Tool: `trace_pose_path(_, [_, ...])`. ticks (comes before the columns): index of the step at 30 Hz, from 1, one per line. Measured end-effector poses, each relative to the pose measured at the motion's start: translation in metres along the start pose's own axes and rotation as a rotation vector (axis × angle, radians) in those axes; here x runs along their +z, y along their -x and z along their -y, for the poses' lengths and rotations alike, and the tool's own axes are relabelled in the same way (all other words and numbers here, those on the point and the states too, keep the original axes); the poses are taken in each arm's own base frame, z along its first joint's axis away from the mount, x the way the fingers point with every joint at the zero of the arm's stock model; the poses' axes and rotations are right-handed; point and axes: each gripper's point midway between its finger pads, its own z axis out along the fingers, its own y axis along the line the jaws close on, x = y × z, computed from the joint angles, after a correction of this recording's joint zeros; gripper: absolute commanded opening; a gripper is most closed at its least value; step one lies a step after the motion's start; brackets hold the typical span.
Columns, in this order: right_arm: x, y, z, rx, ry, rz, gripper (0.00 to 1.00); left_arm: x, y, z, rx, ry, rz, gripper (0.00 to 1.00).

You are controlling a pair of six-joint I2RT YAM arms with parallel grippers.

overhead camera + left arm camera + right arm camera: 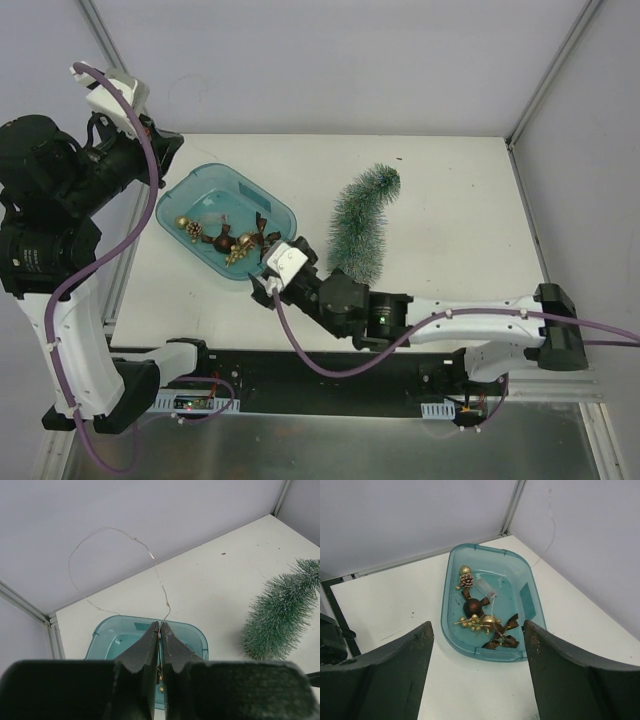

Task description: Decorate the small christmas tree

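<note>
The small christmas tree, frosted green with a bent tip, is on the table right of the teal tray; its base is hidden. It also shows in the left wrist view. My left gripper is raised above the tray's far left end and is shut on a thin wire that loops up ahead of the jaws. My right gripper is open and empty, just short of the tray's near rim. The tray holds a pine cone, a brown ball, gold berries and a brown ribbon bow.
White walls and metal frame posts close in the table at the back and sides. The left arm's purple cable hangs beside the tray. The right arm lies along the table's near edge.
</note>
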Motion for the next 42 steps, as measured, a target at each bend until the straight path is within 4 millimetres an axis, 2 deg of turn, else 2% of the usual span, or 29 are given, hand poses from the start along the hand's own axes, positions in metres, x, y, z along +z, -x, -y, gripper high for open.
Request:
trace_pose_path(3, [0.025, -0.018, -0.008, 0.016, 0.028, -0.041, 0.75, -0.003, 0.001, 0.002, 0.0, -0.002, 0.007, 0.04])
trace_pose_path(12, [0.073, -0.066, -0.016, 0.038, 0.046, -0.152, 0.76, -0.011, 0.005, 0.005, 0.006, 0.0, 0.024, 0.03])
trace_pose_path(18, [0.085, -0.112, -0.027, 0.031, 0.075, -0.256, 0.75, -0.013, 0.006, 0.006, 0.008, 0.001, 0.028, 0.01])
trace_pose_path(20, [0.087, -0.123, -0.029, 0.031, 0.079, -0.283, 0.71, -0.013, 0.005, 0.006, 0.008, 0.001, 0.026, 0.01])
trace_pose_path(21, [0.088, -0.128, -0.029, 0.031, 0.077, -0.295, 0.66, -0.013, 0.005, 0.006, 0.007, 0.0, 0.025, 0.01])
trace_pose_path(24, [0.091, -0.14, -0.027, 0.032, 0.065, -0.32, 0.57, -0.013, 0.005, 0.006, 0.007, 0.0, 0.025, 0.01])
trace_pose_path(27, [0.094, -0.145, -0.022, 0.026, 0.038, -0.337, 0.57, -0.013, 0.005, 0.006, 0.007, 0.0, 0.026, 0.01])
trace_pose_path(31, [0.1, -0.137, -0.013, 0.014, 0.0, -0.324, 0.55, -0.014, 0.005, 0.007, 0.008, 0.001, 0.027, 0.01])
trace_pose_path(35, [0.106, -0.131, -0.008, 0.002, -0.023, -0.311, 0.42, -0.015, 0.005, 0.007, 0.009, 0.001, 0.028, 0.01])
trace_pose_path(38, [0.11, -0.132, -0.005, -0.002, -0.031, -0.311, 0.39, -0.016, 0.005, 0.008, 0.01, 0.001, 0.032, 0.01])
trace_pose_path(40, [0.112, -0.134, -0.005, -0.002, -0.03, -0.316, 0.26, -0.017, 0.006, 0.008, 0.011, 0.002, 0.034, 0.01])
trace_pose_path(42, [0.114, -0.136, -0.005, -0.008, -0.028, -0.32, 0.02, -0.018, 0.006, 0.008, 0.012, 0.002, 0.035, 0.01])
